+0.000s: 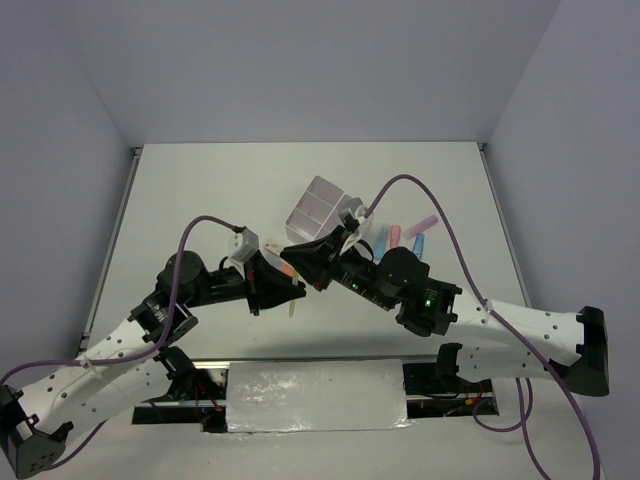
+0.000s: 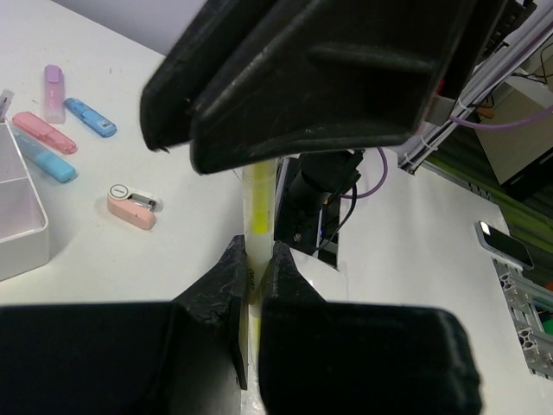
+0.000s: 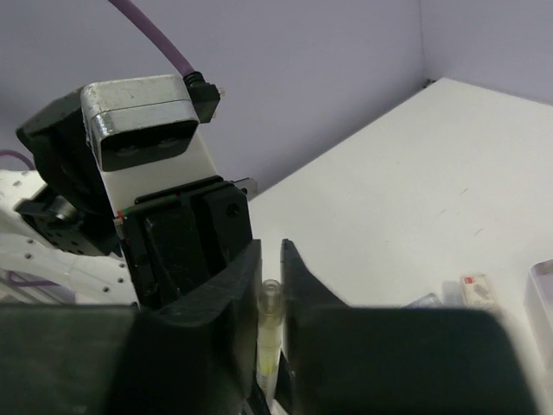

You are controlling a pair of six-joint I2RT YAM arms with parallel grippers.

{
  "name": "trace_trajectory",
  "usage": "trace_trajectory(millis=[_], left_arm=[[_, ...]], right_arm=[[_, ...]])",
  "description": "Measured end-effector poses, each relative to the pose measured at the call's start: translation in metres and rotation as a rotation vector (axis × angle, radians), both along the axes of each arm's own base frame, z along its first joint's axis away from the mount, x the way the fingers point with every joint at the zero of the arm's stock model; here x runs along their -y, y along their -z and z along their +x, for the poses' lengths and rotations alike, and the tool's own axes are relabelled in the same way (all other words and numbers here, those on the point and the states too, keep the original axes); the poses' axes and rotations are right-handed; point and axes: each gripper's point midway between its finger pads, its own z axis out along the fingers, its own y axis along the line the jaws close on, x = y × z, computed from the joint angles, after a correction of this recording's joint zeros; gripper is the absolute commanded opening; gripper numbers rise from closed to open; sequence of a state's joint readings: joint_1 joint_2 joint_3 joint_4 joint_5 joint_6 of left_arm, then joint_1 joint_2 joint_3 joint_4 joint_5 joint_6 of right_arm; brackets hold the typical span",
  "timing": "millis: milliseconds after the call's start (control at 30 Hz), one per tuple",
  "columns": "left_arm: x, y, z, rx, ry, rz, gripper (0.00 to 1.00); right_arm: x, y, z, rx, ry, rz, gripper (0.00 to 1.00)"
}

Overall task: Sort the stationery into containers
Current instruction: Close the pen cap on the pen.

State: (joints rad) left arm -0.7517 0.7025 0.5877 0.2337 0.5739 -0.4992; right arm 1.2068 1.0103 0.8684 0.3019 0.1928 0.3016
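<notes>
1 yellow pen (image 2: 257,203), tight in the left pincer (image 2: 257,264) and in the right pincer (image 3: 270,258) alike

No word, number or brand can be read in any view. The pink mini stapler (image 2: 131,206), lying on the worktop (image 2: 112,268) just beside the white box (image 2: 24,226), carries a round white badge with a dark mark at the end nearer that box, but it is too small to make out. In the right wrist view a small pale item (image 3: 476,284) near the box bears a reddish patch, and its print is blurred. Nothing legible shows on the yellow pen (image 2: 257,194).
</notes>
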Motion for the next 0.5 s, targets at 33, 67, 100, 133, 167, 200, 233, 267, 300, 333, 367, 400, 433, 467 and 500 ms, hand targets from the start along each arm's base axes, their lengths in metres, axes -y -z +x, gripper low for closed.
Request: trace_trajectory(millis=[33, 67, 100, 133, 167, 200, 233, 267, 300, 333, 367, 400, 433, 467, 500], left_arm=[[0.000, 0.000, 0.000, -0.001, 0.000, 0.001, 0.00], [0.000, 0.000, 0.000, 0.000, -0.002, 0.004, 0.00], [0.000, -0.001, 0.000, 0.001, -0.002, 0.004, 0.00], [0.000, -0.001, 0.000, 0.000, -0.002, 0.005, 0.00], [-0.001, -0.001, 0.000, 0.000, -0.003, 0.007, 0.00], [-0.001, -0.001, 0.000, -0.002, -0.004, 0.010, 0.00], [-0.002, 0.001, 0.000, -0.002, -0.007, 0.017, 0.00], [-0.003, 0.003, 0.000, -0.001, -0.011, 0.027, 0.00], [-0.004, 0.004, 0.000, -0.008, -0.013, 0.038, 0.00], [-0.005, 0.006, 0.000, -0.015, -0.015, 0.050, 0.00], [-0.005, 0.008, -0.001, -0.022, -0.015, 0.061, 0.00], [-0.006, 0.009, -0.001, -0.023, -0.016, 0.077, 0.00], [-0.006, 0.011, -0.001, -0.033, -0.015, 0.095, 0.00], [-0.006, 0.011, -0.001, -0.039, -0.014, 0.109, 0.00], [-0.006, 0.011, 0.000, -0.039, -0.012, 0.125, 0.00]], right_arm=[[0.000, 0.001, 0.000, 0.003, 0.000, -0.005, 0.05], [0.000, 0.001, 0.000, 0.000, 0.000, -0.004, 0.00], [0.000, 0.001, 0.000, -0.002, 0.002, -0.001, 0.00], [0.000, 0.001, 0.001, -0.004, 0.002, 0.001, 0.00], [0.000, 0.001, 0.001, -0.006, 0.003, 0.005, 0.00], [-0.001, 0.002, 0.000, -0.008, 0.001, 0.009, 0.00], [-0.001, 0.004, 0.000, -0.011, -0.001, 0.013, 0.00], [-0.001, 0.007, 0.000, -0.014, -0.003, 0.021, 0.00], [-0.001, 0.010, -0.001, -0.018, -0.004, 0.027, 0.00], [-0.001, 0.013, -0.001, -0.021, -0.006, 0.034, 0.00], [-0.002, 0.015, -0.001, -0.026, -0.007, 0.043, 0.00], [-0.002, 0.018, -0.001, -0.029, -0.007, 0.054, 0.00], [-0.001, 0.020, -0.001, -0.032, -0.007, 0.064, 0.00], [-0.001, 0.022, -0.001, -0.035, -0.005, 0.076, 0.00], [0.000, 0.024, 0.000, -0.040, -0.002, 0.088, 0.00]])
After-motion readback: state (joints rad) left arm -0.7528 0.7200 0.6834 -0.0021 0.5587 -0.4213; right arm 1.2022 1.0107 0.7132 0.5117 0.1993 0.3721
